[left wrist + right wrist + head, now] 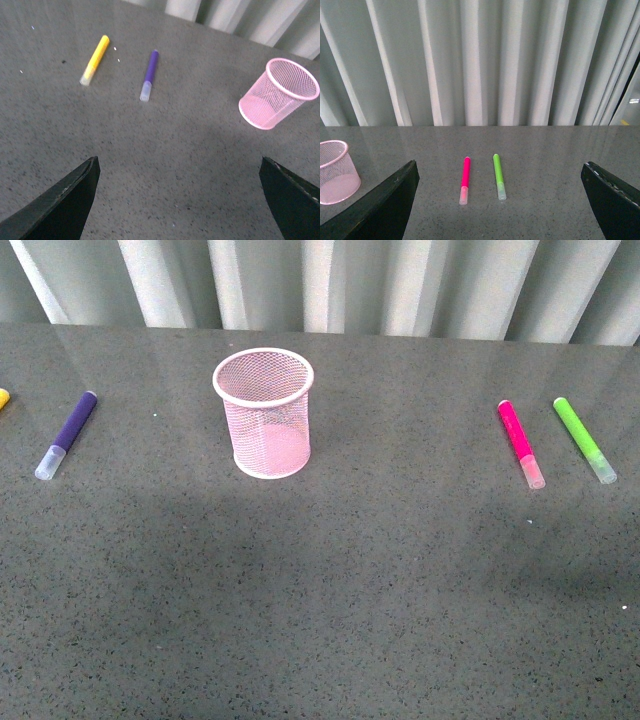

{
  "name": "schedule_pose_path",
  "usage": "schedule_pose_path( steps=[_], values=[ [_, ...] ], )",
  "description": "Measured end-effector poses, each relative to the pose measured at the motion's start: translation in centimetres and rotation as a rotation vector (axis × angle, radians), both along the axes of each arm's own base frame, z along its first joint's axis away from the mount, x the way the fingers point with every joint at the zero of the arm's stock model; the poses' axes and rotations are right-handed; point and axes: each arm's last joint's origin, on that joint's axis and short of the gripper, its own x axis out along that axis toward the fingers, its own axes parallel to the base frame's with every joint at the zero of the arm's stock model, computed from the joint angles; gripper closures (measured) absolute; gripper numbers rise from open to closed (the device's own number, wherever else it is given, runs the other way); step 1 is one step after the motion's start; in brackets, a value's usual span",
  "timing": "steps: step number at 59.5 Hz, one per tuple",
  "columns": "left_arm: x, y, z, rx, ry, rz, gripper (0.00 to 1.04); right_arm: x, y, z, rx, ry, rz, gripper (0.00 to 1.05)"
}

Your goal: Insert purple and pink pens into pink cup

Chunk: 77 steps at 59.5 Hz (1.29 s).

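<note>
Front: we note pink cup (263, 415) upright near the tabletop's (320, 620) far edge, left of middle; purple pen (67, 434) by left edge; pink pen (520, 443) toward right edge, green marker (585, 439) beside it. Left wrist: left gripper (178, 165) spread wide; yellow marker (95, 59) near purple pen. Right wrist: right gripper (500, 165) spread wide.

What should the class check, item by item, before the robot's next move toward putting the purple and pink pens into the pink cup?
1. Pink cup upright, mouth open: ok.
2. No pens in the cup yet: ok, it is empty.
3. Purple pen lying free, left of the cup, apart from the yellow marker: ok.
4. Pink pen lying free, right of the cup, not touching the green marker: ok.
5. Left gripper open and empty: ok.
6. Right gripper open and empty: ok.
</note>
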Motion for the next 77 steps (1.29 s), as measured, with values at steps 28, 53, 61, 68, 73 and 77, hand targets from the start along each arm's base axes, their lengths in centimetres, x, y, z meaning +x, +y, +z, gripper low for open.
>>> schedule_pose_path(
  steps=[28,53,61,68,73,77],
  values=[
    [12.6,-1.9,2.3,-0.021,0.311,-0.252,0.07,0.0,0.0,0.0,0.000,0.000,0.000,0.07],
    [21.5,-1.3,-0.6,0.139,0.337,-0.286,0.07,0.0,0.0,0.0,0.000,0.000,0.000,0.07],
    [23.7,-1.2,-2.0,0.192,0.358,-0.301,0.07,0.0,0.0,0.0,0.000,0.000,0.000,0.07],
    [25.8,-0.8,-3.0,0.220,0.376,-0.309,0.07,0.0,0.0,0.0,0.000,0.000,0.000,0.07],
    [26.8,-0.3,-3.4,0.237,0.382,-0.306,0.07,0.0,0.0,0.0,0.000,0.000,0.000,0.07],
    [27.4,0.1,-3.8,0.250,0.389,-0.300,0.07,0.0,0.0,0.0,0.000,0.000,0.000,0.07]
  ],
)
